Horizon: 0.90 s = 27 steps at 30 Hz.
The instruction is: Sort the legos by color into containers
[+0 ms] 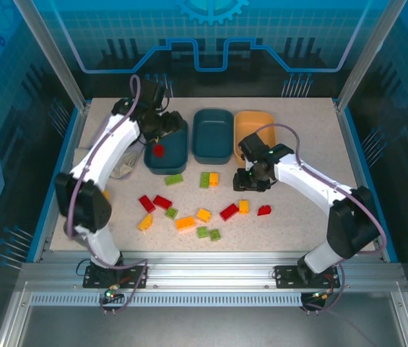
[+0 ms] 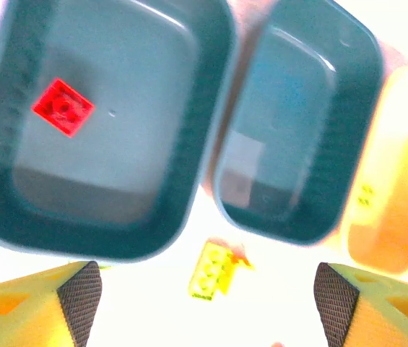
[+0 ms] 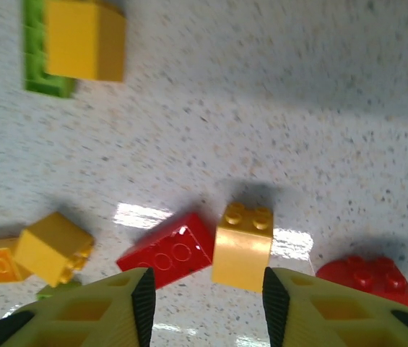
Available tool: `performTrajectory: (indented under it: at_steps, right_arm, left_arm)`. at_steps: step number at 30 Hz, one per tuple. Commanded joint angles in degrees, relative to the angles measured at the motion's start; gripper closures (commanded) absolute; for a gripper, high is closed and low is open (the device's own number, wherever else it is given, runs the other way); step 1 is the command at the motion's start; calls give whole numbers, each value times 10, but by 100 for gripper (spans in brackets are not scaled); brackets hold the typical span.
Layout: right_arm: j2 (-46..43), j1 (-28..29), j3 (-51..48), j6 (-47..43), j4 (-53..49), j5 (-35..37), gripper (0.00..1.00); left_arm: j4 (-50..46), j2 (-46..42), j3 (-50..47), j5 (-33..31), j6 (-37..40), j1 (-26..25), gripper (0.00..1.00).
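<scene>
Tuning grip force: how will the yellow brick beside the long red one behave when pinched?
The yellow brick looks like hard moulded plastic: probably stiff, light. Its glossy faces may slip; flat sides shouldn't roll. The red brick beside it may get nudged.

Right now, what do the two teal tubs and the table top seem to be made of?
The left teal tub and middle teal tub: likely moulded plastic, semi-gloss; soft highlights along rounded rims. The table top: speckled stone-look surface, perhaps laminate; it mirrors bright light patches.
</scene>
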Motion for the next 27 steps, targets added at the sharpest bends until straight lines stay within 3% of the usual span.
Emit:
performTrajectory:
  at_steps: [1,6,11,27]
  right_arm:
    - [33,-6,-5,30,-29,4,55]
    - [74,-8,-1,47,-44,2,52]
    - [97,-9,-7,55,-48,2,48]
    - [141,-5,-21,80,-26,-30,48]
  left_arm:
    - [43,-62,-107,45,18,-27,19]
    - [81,-171,-262,62,-6,-54,19]
    - [98,-243,-337,70,-19,-73,19]
    - [98,-264,-364,68,-30,-88,19]
